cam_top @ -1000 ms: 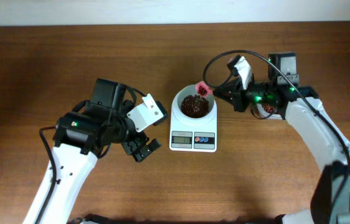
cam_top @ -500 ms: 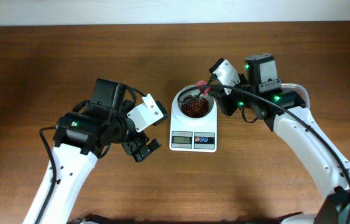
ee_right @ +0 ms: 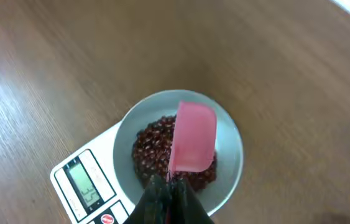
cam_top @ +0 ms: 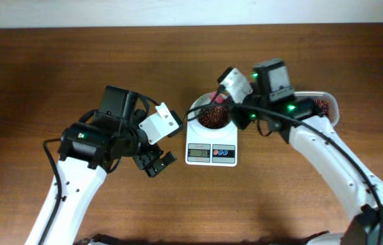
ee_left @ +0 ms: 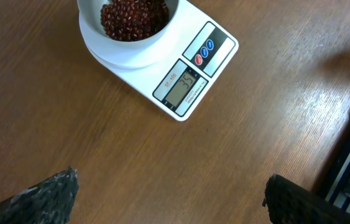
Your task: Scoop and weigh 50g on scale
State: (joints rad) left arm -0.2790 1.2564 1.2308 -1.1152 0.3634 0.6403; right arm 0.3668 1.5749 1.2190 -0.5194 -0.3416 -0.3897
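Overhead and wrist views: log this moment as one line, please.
left gripper: jaws open, beside scale | right gripper: jaws shut on pink scoop | pink scoop: over bowl | beans: in bowl on scale

Overhead looks straight down; both closer wrist views share the scale [cam_top: 211, 155].

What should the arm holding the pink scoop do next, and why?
Probably the right gripper should carry the pink scoop over to the tub for a few more beans: the scoop looks empty and the scale seems to read under fifty.
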